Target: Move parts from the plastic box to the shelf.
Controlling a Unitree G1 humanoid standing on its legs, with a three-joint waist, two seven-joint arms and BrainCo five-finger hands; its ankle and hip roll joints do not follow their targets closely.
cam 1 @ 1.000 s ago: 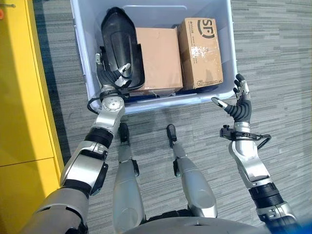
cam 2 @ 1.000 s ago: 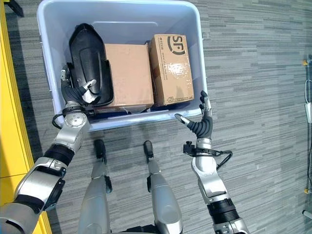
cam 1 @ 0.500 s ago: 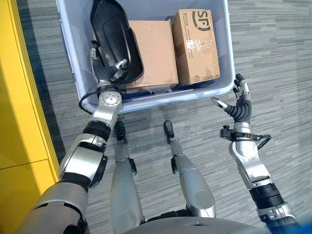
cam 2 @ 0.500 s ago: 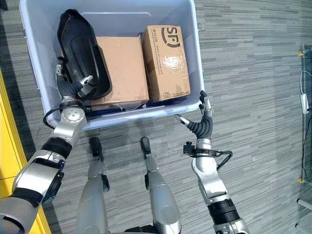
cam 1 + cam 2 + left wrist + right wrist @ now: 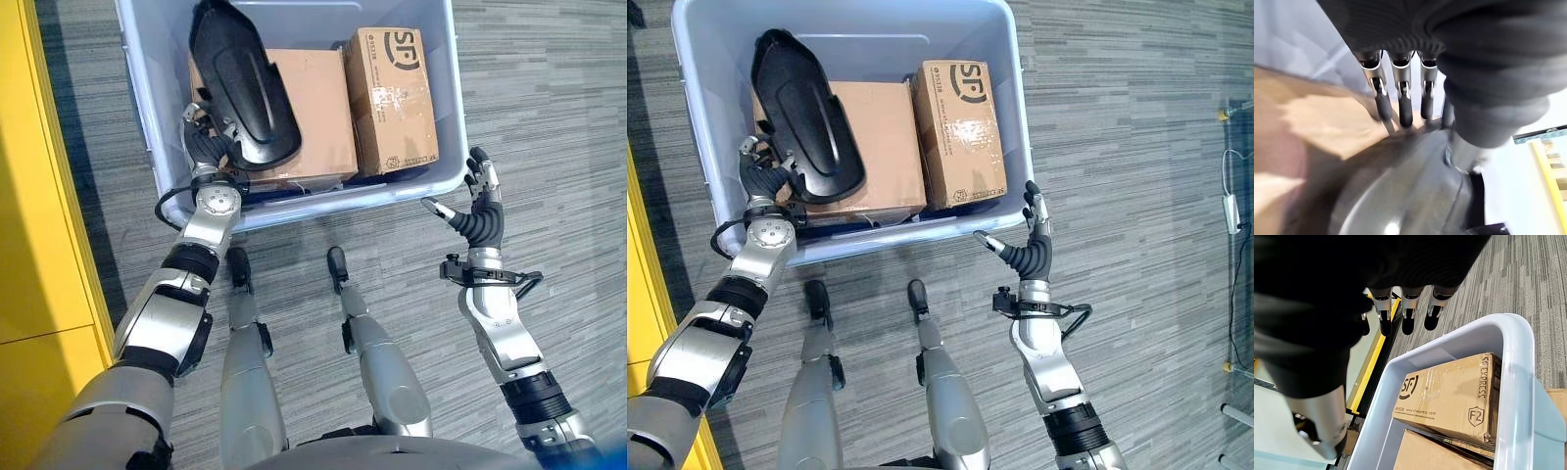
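The left hand [image 5: 208, 147] grasps the black part [image 5: 240, 88] at its 6 o'clock end, long axis running toward 11; the right hand [image 5: 478, 208] hangs released beside the box [image 5: 446, 108].

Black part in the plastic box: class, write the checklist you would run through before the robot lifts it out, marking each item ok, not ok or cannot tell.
1. Left hand curled on the black part: ok.
2. Grip firm enough to lift: cannot tell.
3. Part lies over the plain cardboard box, above the plastic box walls: ok.
4. Right hand open, outside the box, out of the way: ok.
5. Printed cardboard box apart from the part: ok.
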